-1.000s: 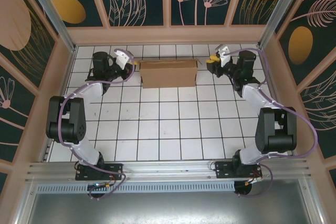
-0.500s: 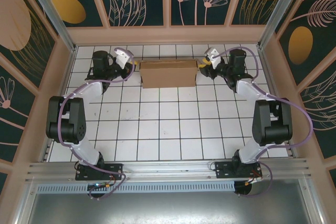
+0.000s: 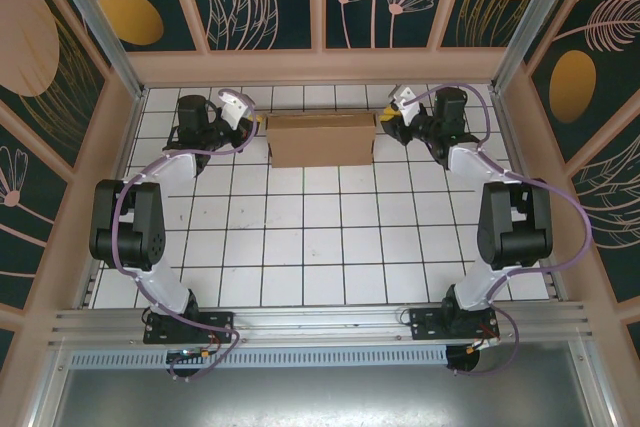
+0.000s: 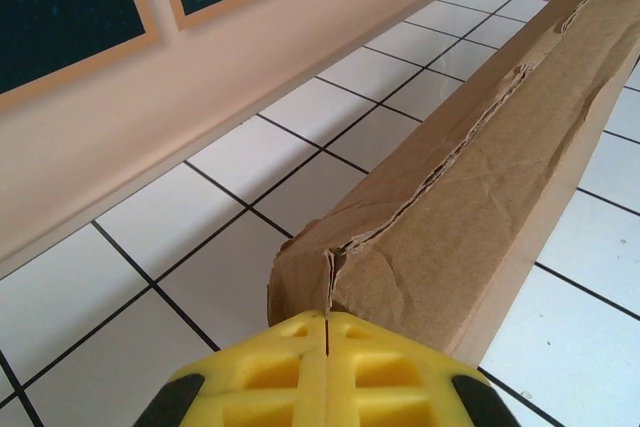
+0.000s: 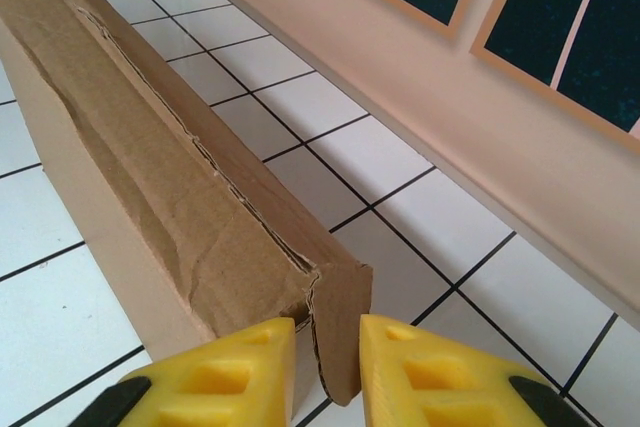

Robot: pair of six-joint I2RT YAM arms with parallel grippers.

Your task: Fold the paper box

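**Top view:** 1 long brown cardboard box [image 3: 322,140] lies on the white tiled worktop [image 3: 320,247] at the far end, centred L-R, its long side running across, just short of the far wall. There are 2 black-and-white arms, 1 per side, each reaching to the far end. The left gripper [image 3: 256,126] is at the box's left end and the right gripper [image 3: 389,126] at its right end. So 1 gripper per end, both up against the cardboard.

**Left wrist:** the left gripper [image 4: 327,333] has 2 yellow fingers pressed together, w/ only a hairline seam between them, so fully closed. The tips sit at the box [image 4: 480,177] end corner, which is crumpled and torn along the top crease. Can't tell if any cardboard is nipped in the seam. Tiled worktop [image 4: 200,217] on both sides of the box, and a beige wall base [image 4: 150,97] beyond.

**Right wrist:** the right gripper [image 5: 328,347] has 2 yellow fingers [image 5: 240,372] w/ a narrow gap between them. The box [image 5: 150,147] end panel stands upright in that gap, 1 finger on each face, but it is not pinched yet. The top crease is ragged and the side is wrinkled. Worktop [image 5: 420,197] tiles run toward the wall.
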